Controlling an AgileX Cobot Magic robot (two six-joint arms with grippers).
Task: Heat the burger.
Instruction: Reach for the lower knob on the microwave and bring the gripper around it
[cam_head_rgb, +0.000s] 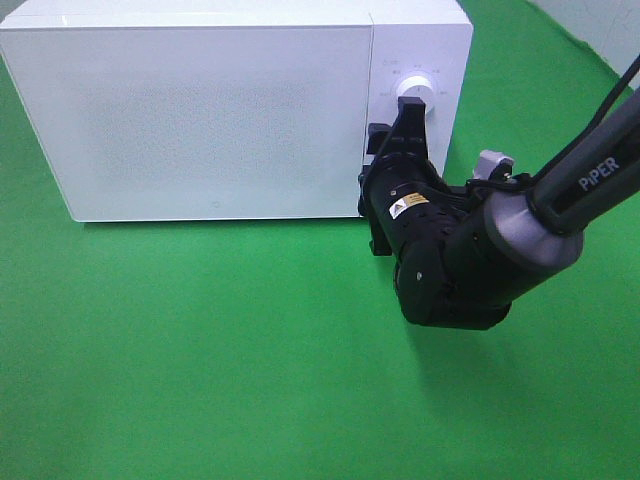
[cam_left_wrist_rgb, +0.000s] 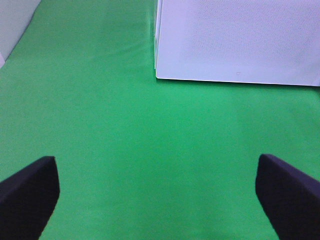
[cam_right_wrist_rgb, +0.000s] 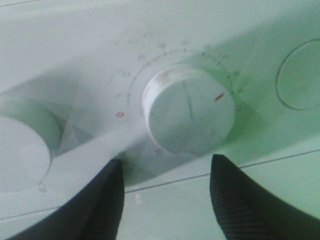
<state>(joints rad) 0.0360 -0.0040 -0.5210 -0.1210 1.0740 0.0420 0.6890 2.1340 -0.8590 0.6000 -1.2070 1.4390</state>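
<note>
The burger is out of view in every frame. The white microwave stands at the back with its door shut. My right gripper is at the control panel, right in front of the white dial. In the right wrist view the dial with its red mark sits just beyond the two black fingers, which stand apart, about a dial's width. The right gripper is open and not closed on the dial. My left gripper is open and empty above the green cloth, facing the microwave's left front corner.
A second white knob and a round button flank the dial on the panel. The green cloth covers the table in front of the microwave. The right arm reaches in from the right.
</note>
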